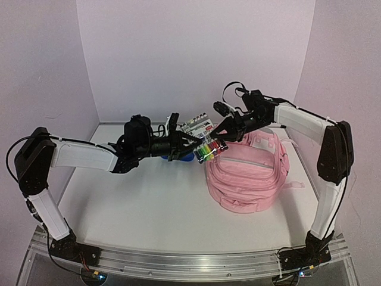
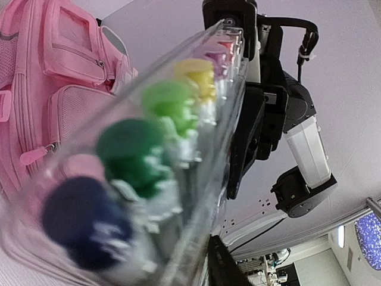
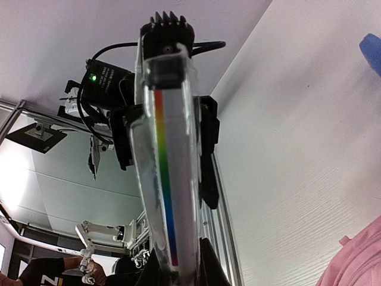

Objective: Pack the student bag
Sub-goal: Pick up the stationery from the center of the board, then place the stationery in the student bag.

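A clear pack of coloured markers hangs in the air just left of the student bag, a large pink backpack lying on the table. My left gripper comes in from the left and is closing on the pack; its fingers flank the pack's sides in the right wrist view. My right gripper reaches in from the right and is shut on the opposite end. The pack fills the left wrist view, with the bag behind it. In the right wrist view the pack stands edge-on between my right gripper's fingers.
A blue object lies on the white table under the left gripper and shows as a blue corner in the right wrist view. Walls close in on the table at the back and both sides.
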`<move>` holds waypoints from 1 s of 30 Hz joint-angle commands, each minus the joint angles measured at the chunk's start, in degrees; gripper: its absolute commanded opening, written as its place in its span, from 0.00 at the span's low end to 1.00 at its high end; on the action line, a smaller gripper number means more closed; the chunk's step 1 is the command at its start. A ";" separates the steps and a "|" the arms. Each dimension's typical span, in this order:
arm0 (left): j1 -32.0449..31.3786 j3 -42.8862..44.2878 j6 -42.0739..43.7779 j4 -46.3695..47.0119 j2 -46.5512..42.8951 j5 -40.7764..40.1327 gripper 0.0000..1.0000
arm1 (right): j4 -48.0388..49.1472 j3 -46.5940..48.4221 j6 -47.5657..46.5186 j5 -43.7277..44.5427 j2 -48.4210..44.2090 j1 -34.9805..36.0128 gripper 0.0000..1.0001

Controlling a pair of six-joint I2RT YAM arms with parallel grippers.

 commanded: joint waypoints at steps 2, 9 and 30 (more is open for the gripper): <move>-0.01 0.69 -1.68 4.42 -1.16 -3.42 0.05 | -0.28 -2.13 -1.64 2.71 -2.38 -2.10 0.44; 0.01 -0.13 -2.61 -2.60 -2.58 -6.84 0.00 | -21.83 -2.28 -30.48 29.13 -7.95 -10.77 0.87; 0.01 -4.08 -2.25 -6.03 -5.21 -9.36 0.00 | -22.03 -27.13 -46.29 54.86 -15.45 -10.78 0.90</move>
